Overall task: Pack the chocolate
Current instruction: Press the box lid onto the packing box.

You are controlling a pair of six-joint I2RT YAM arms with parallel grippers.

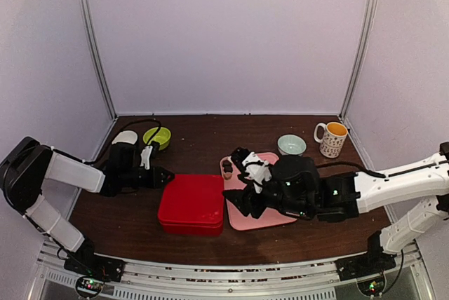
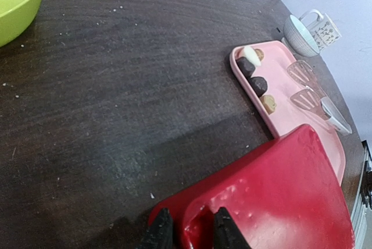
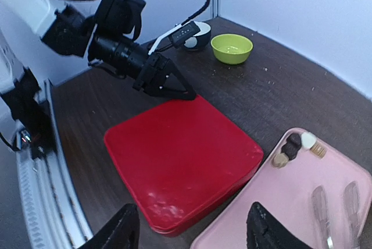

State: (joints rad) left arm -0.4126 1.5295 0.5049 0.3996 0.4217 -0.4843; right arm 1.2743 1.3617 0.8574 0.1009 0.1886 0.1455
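Several tiny chocolate pieces (image 1: 226, 167), dark, tan and cream, lie in a row at the far left corner of a pink tray (image 1: 270, 217). They also show in the left wrist view (image 2: 258, 85) and the right wrist view (image 3: 292, 144). A closed red box (image 1: 191, 204) lies left of the tray. My left gripper (image 1: 165, 174) is at the box's far left corner, its fingers (image 2: 224, 231) pinching the lid's rim (image 2: 197, 226). My right gripper (image 3: 195, 234) is wide open and empty, hovering over the box's right edge and the tray.
Pale metal tongs (image 3: 334, 208) lie on the tray. A green bowl (image 1: 157, 137) and a white object (image 1: 125, 137) stand at the back left. A pale blue bowl (image 1: 291, 145) and an orange-lined mug (image 1: 331, 139) stand at the back right.
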